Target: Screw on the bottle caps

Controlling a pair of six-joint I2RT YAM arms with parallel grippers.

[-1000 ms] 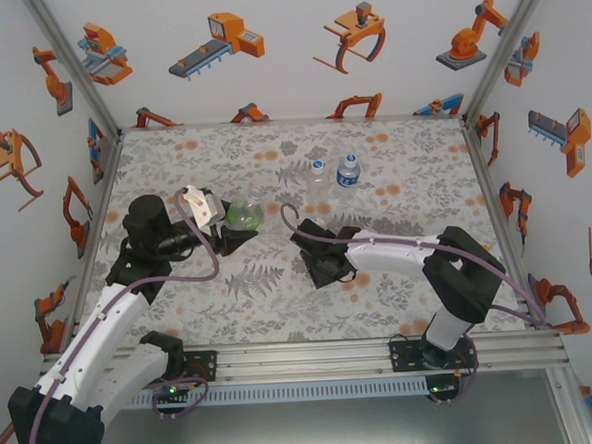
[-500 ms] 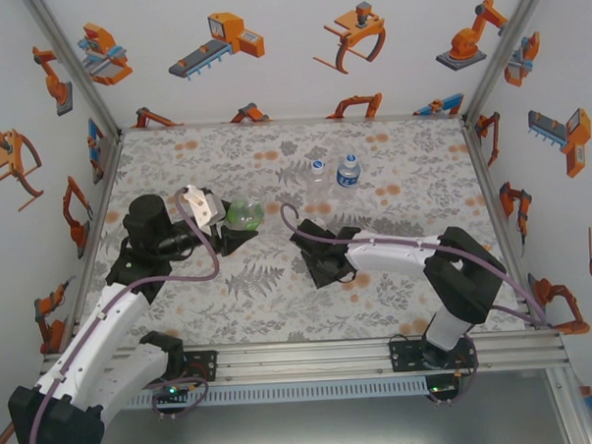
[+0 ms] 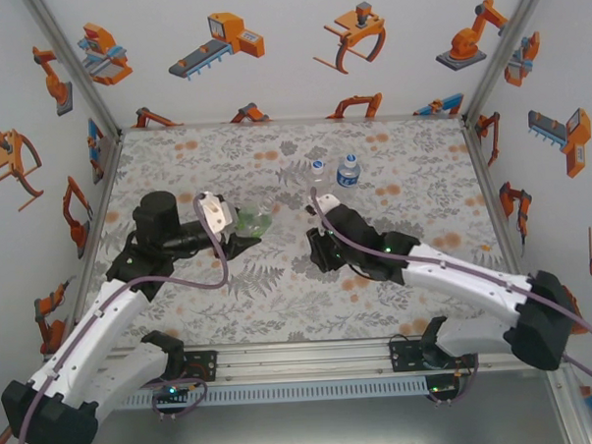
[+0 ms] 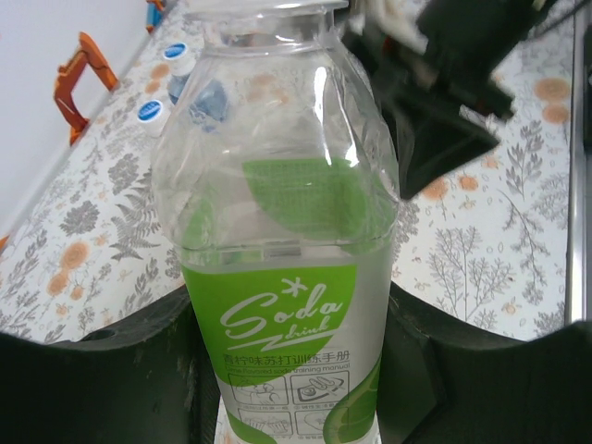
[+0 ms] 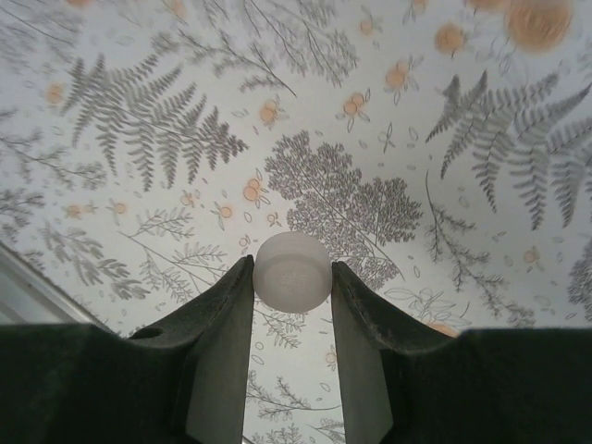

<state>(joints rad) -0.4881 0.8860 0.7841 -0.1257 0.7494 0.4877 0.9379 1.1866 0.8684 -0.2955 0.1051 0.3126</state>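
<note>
My left gripper (image 3: 239,230) is shut on the green-tinted bottle (image 3: 253,220), its black fingers (image 4: 92,370) pressing both sides of the green label (image 4: 287,314). The bottle leans toward the table's middle and its neck (image 4: 277,23) is bare. My right gripper (image 3: 320,252) hovers over the mat right of that bottle, shut on a small white cap (image 5: 292,271) pinched between its fingertips (image 5: 222,314). The plain clear bottle (image 3: 318,180) and the blue-labelled bottle (image 3: 348,172) stand upright further back, each with a cap on top (image 4: 176,54) (image 4: 149,112).
The floral mat (image 3: 401,149) covers the table inside white walls printed with orange robot pictures. The aluminium rail (image 3: 302,357) with both arm bases runs along the near edge. The right arm (image 3: 476,288) stretches low across the right half.
The right arm has swung its elbow out to the right and lifted its gripper, with the cap, off the mat toward the back. The left gripper nudged the green bottle slightly right.
</note>
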